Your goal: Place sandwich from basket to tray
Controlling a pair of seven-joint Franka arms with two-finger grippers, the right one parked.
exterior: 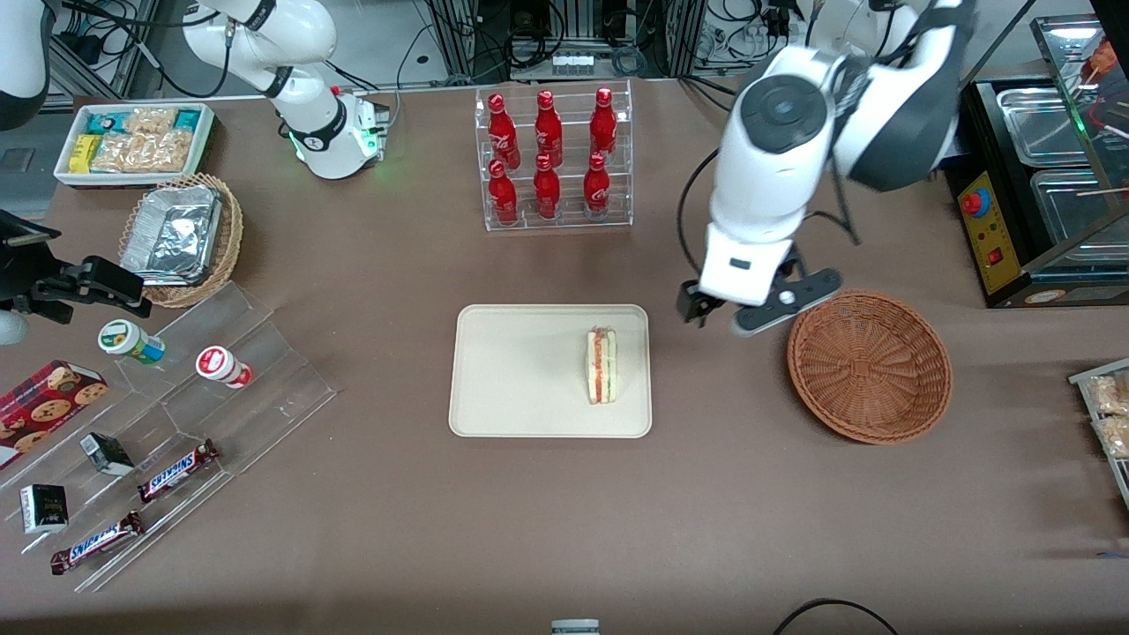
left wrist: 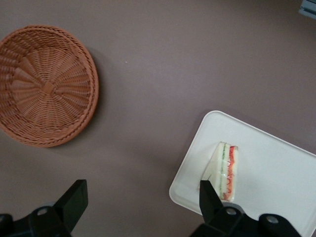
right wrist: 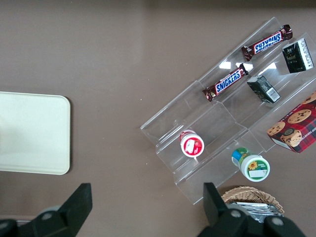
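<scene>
The sandwich (exterior: 602, 365) stands on edge on the cream-beige tray (exterior: 520, 370), at the tray's end nearest the basket; it also shows in the left wrist view (left wrist: 225, 171) on the tray (left wrist: 281, 173). The reddish-brown wicker basket (exterior: 870, 367) is empty and also shows in the left wrist view (left wrist: 44, 92). My left gripper (exterior: 758, 304) hangs above the bare table between tray and basket, open and empty; in the left wrist view (left wrist: 143, 195) its two black fingers stand wide apart.
A clear rack of red bottles (exterior: 554, 159) stands farther from the front camera than the tray. Toward the parked arm's end lie an acrylic stand with snack bars (exterior: 176, 414), a tan basket of foil containers (exterior: 181, 238) and a white bin of snacks (exterior: 137, 141). Metal trays (exterior: 1050, 168) stand toward the working arm's end.
</scene>
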